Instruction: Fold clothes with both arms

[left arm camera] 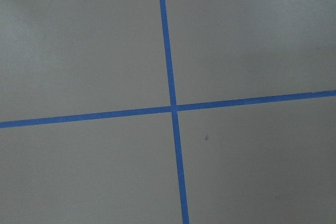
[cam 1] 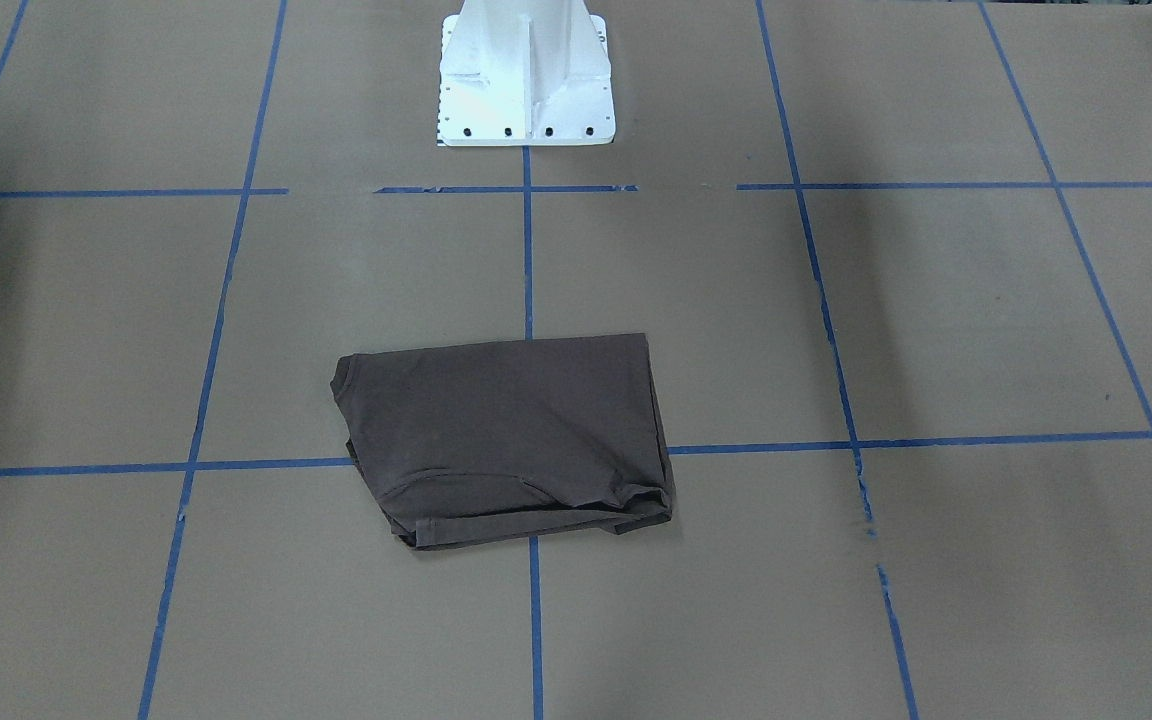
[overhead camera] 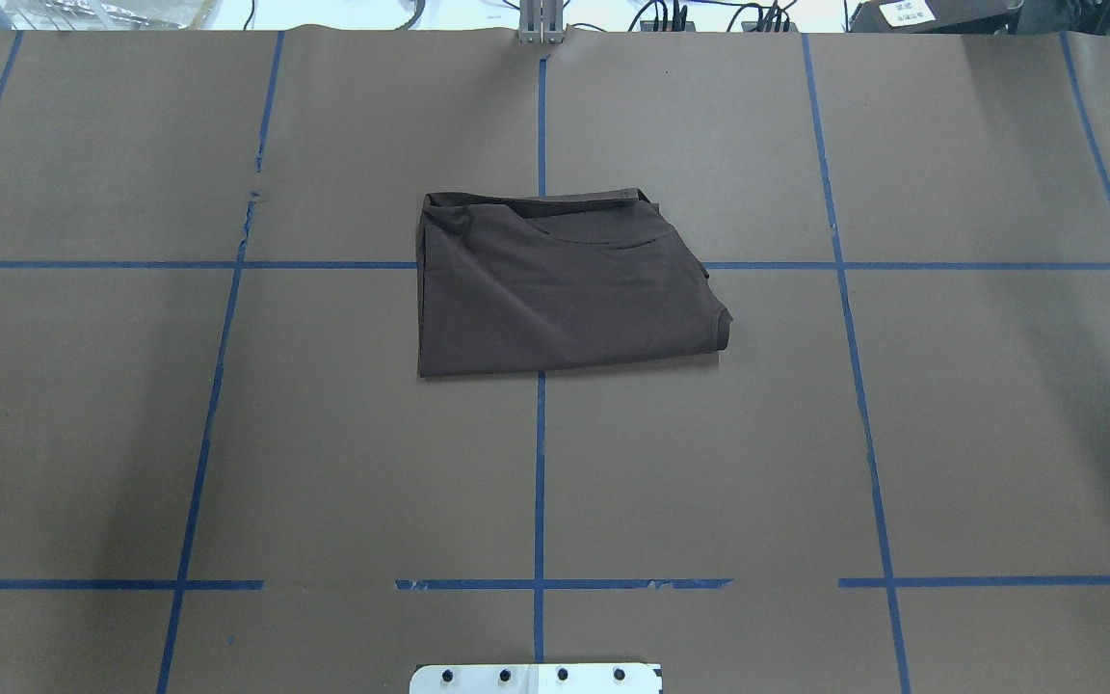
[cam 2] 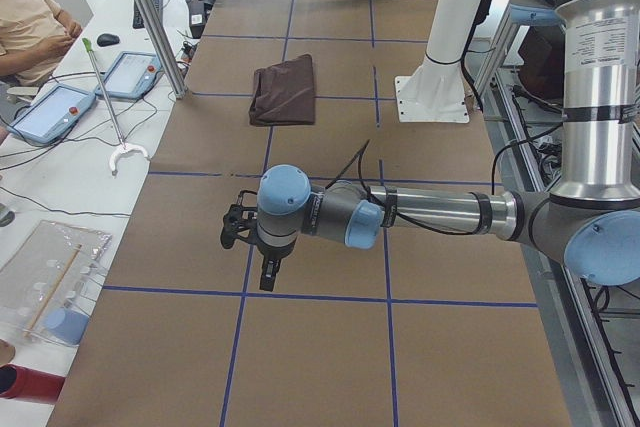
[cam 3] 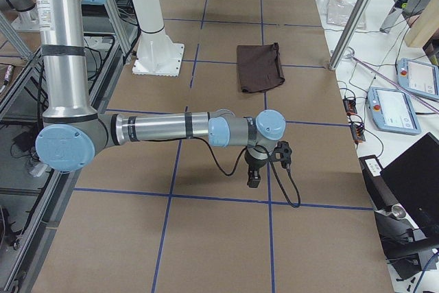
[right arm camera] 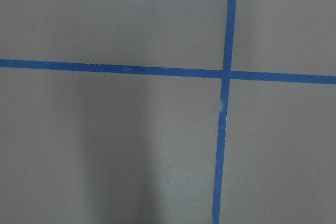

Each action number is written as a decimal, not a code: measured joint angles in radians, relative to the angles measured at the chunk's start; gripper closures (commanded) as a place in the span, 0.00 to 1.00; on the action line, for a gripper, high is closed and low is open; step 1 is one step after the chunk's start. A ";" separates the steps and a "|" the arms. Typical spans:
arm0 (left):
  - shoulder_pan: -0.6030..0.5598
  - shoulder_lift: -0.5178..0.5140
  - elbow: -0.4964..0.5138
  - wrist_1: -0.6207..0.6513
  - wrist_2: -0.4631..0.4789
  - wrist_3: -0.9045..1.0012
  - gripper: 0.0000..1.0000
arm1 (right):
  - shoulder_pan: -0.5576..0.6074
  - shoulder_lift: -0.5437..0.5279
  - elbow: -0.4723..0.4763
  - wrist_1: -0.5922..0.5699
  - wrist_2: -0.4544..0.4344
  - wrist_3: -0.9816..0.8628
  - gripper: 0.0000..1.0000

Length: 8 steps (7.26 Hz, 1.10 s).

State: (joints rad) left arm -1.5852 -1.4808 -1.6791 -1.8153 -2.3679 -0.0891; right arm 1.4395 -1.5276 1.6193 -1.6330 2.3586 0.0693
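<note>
The dark brown-grey T-shirt lies folded into a compact rectangle at the middle of the table, also seen in the front-facing view and both side views. No arm touches it. My left gripper hangs over the table far from the shirt, toward the table's left end. My right gripper hangs over the table toward the right end. Each shows only in a side view, so I cannot tell whether it is open or shut. Both wrist views show only brown paper and blue tape lines.
The white pedestal base stands behind the shirt on the robot's side. Blue tape marks a grid on the brown paper. Teach pendants, cables and a seated person are beside the table's far edge.
</note>
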 measured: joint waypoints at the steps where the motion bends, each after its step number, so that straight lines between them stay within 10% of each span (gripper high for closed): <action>1: 0.001 0.005 0.005 -0.007 -0.004 -0.005 0.00 | 0.001 0.007 -0.007 0.002 0.004 -0.001 0.00; 8: 0.153 0.036 -0.045 0.184 0.001 -0.005 0.00 | 0.002 -0.005 -0.053 0.012 -0.020 0.000 0.00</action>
State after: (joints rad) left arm -1.4321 -1.4446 -1.7245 -1.6312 -2.3670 -0.0936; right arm 1.4419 -1.5324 1.5663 -1.6214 2.3383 0.0696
